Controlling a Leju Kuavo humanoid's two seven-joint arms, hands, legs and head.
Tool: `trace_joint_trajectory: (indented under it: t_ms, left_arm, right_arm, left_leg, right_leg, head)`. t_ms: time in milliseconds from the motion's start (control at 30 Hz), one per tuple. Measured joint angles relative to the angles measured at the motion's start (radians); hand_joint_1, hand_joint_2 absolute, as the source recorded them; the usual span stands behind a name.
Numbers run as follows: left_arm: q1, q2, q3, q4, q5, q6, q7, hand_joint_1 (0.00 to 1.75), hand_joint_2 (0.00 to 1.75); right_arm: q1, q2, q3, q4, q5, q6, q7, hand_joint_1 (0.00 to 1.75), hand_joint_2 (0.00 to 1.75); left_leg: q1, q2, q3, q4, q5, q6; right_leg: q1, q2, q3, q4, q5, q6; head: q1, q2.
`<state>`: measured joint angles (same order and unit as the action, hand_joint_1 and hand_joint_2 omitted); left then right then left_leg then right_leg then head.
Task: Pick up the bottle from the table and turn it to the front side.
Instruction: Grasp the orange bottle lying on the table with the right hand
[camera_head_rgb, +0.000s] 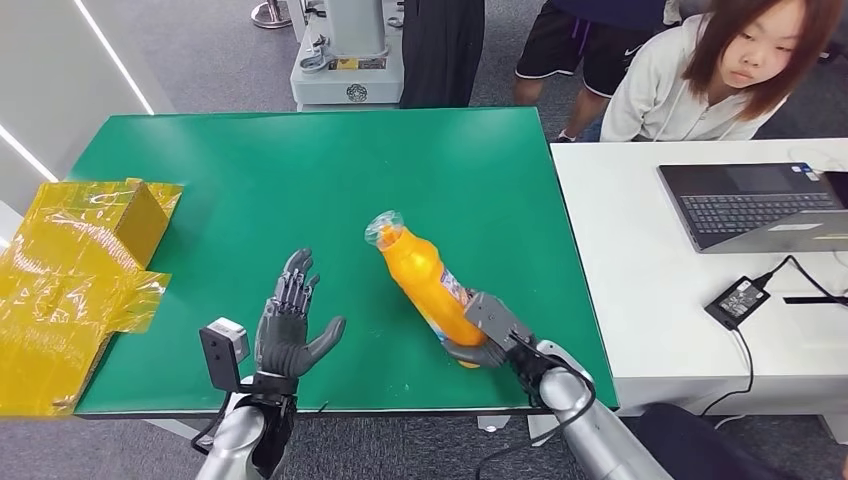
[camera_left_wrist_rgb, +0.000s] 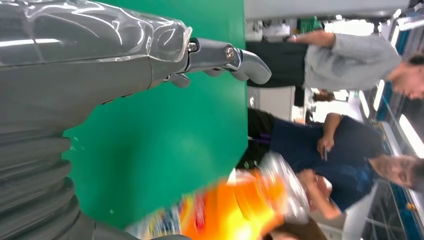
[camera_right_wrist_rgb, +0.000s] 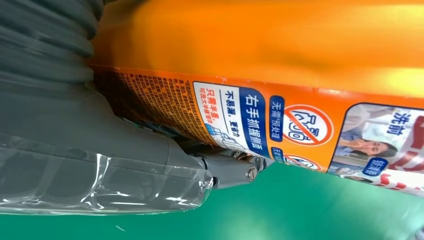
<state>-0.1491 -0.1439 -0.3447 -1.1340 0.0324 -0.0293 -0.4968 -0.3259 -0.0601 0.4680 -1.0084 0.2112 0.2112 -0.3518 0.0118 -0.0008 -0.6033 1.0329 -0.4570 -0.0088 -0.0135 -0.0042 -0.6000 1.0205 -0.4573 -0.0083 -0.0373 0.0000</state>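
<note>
**Bottle gripped low, tilted over mat — label not yet to front**

Bottle (camera_head_rgb: 425, 280): 1, orange, clear wrap on cap end. Held by R hand (camera_head_rgb: 487, 335) at its base end, body tilted, cap end pointing away from robot and to its left, over the green mat (camera_head_rgb: 250, 180). Can't tell from head view whether the base still touched the mat or was just clear of it. R wrist view showed the label (camera_right_wrist_rgb: 300, 125) close up, w/ printed text and a red prohibition mark, lying along the hand's side; fingers pressed against the label. So R hand was grasping the bottle, wrapped round the lower body. Judged: low grip leaves most of bottle free, good for twisting about its long axis; but heavy end hangs out, so slip is the risk.

L hand (camera_head_rgb: 290, 325): 1, released, fingers spread, palm toward the bottle, near but apart from it. Holding nothing. Judged: waiting to receive or steady the bottle during the turn.

Outward: yellow box (camera_head_rgb: 85, 260), 1, flaps open, at mat's left edge. White table (camera_head_rgb: 640, 280) butted to mat's right side, w/ 1 laptop (camera_head_rgb: 760, 205) and 1 charger (camera_head_rgb: 737, 300). Persons: 1 seated by white table; wrist view showed more behind.
</note>
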Motion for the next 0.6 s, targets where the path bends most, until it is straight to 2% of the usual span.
trace_joint_trajectory:
  t_ms: [167, 333, 467, 600]
  left_arm:
    - [0.053, 0.004, 0.028, -0.036, -0.026, 0.002, 0.003, 0.00, 1.75]
    - [0.078, 0.003, 0.032, -0.058, -0.047, -0.010, 0.006, 0.00, 1.75]
    - [0.080, 0.003, 0.033, -0.064, -0.051, -0.013, 0.012, 0.00, 1.75]
    - [0.080, 0.003, 0.033, -0.065, -0.051, -0.013, 0.012, 0.00, 1.75]
  right_arm:
    - [0.156, 0.006, -0.113, -0.152, 0.045, -0.011, -0.035, 1.75, 1.75]
    - [0.255, 0.010, -0.201, -0.261, 0.064, -0.043, -0.066, 1.75, 1.75]
    - [0.299, 0.012, -0.254, -0.311, 0.062, -0.050, -0.072, 1.75, 1.75]
    - [0.311, 0.012, -0.266, -0.325, 0.062, -0.051, -0.073, 1.75, 1.75]
  left_leg:
    - [0.000, 0.000, 0.000, 0.000, 0.000, 0.000]
    - [0.000, -0.001, -0.001, 0.000, 0.000, 0.000]
    - [0.000, 0.000, -0.001, 0.000, 0.000, 0.000]
    - [0.000, 0.000, -0.001, 0.000, 0.000, 0.000]
  right_leg:
    - [0.000, 0.000, 0.000, 0.000, 0.000, 0.000]
    - [0.000, -0.001, 0.000, -0.001, 0.000, 0.000]
    - [0.000, 0.000, 0.000, 0.000, 0.000, 0.000]
    - [0.000, 0.000, -0.001, 0.000, 0.000, 0.000]
  head:
    - [0.000, 0.000]
    - [0.000, 0.000]
    - [0.000, 0.000]
    - [0.000, 0.000]
